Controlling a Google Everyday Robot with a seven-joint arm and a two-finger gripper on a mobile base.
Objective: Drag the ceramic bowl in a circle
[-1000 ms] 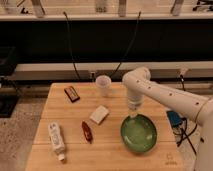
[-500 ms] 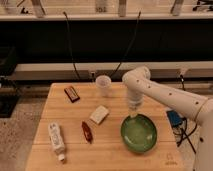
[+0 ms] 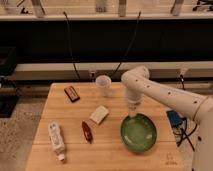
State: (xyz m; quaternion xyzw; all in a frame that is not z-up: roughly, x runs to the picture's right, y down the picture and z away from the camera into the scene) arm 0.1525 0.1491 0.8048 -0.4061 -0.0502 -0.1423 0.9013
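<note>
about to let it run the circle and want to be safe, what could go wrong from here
1. The gripper sits shut at the far rim of the ceramic bowl; that glossy rim might slip free mid-circle.
2. The bowl lies near the right edge of the table, so a wide circle could push it off.
3. A leftward sweep may knock the white packet or the red item.

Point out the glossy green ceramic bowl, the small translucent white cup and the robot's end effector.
Glossy green ceramic bowl (image 3: 138,134): camera view, bare inner floor.
Small translucent white cup (image 3: 103,85): camera view, side wall.
End effector (image 3: 132,114): camera view, tip at the bowl's far rim.
</note>
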